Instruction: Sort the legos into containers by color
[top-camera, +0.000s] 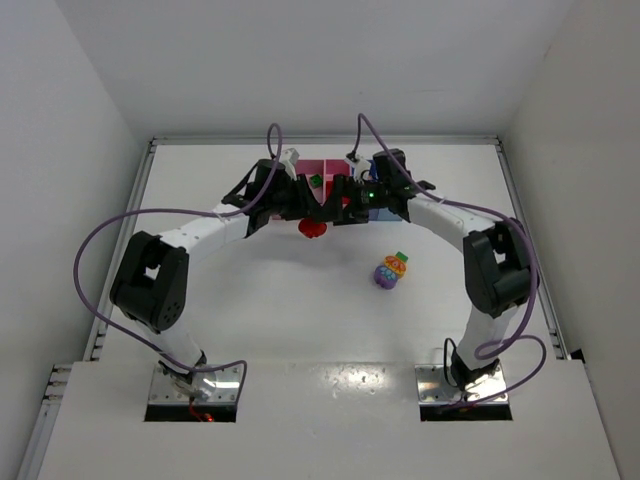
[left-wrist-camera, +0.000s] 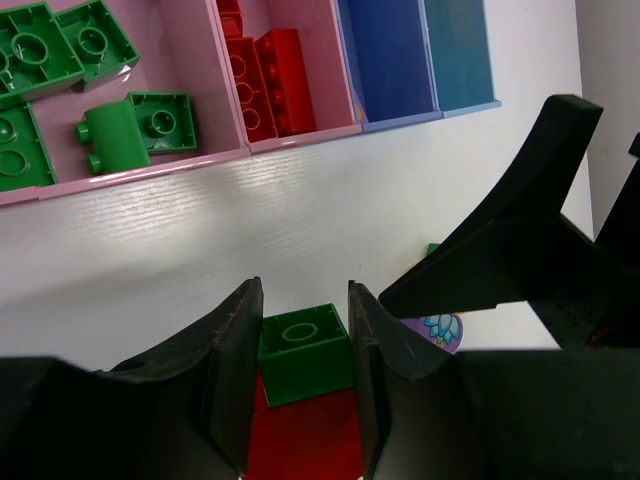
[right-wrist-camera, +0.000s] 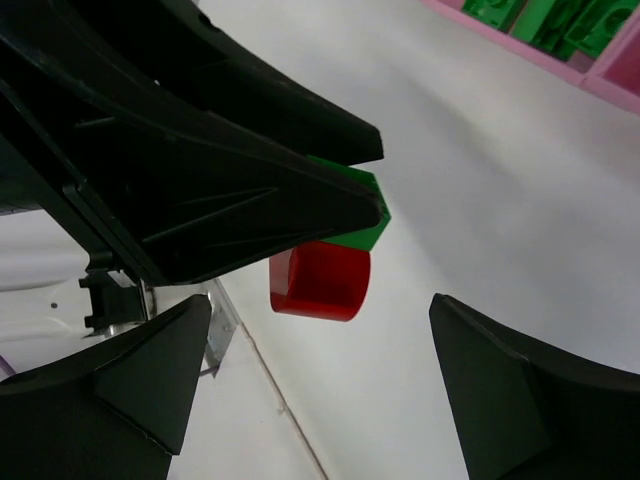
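Clamped shut between the left fingers (left-wrist-camera: 232, 350): a green brick (left-wrist-camera: 305, 345) stacked on a red one (left-wrist-camera: 300, 440), over bare table (left-wrist-camera: 200, 240) just short of the bins' near edge. Spread wide and gripping nothing: the right fingers (right-wrist-camera: 520, 400), facing that stack from the other side, close but apart. Lying in the wide pink bin (left-wrist-camera: 185, 60): green bricks (left-wrist-camera: 40, 50). In the narrow pink bin (left-wrist-camera: 322, 50) beside it: red bricks (left-wrist-camera: 270, 85). Joined on further along: a purple-blue bin (left-wrist-camera: 385, 60) and a light blue bin (left-wrist-camera: 455, 50). Well apart, on open table nearer the right arm: a purple multicolour stack (top-camera: 391, 270), with free room all round.
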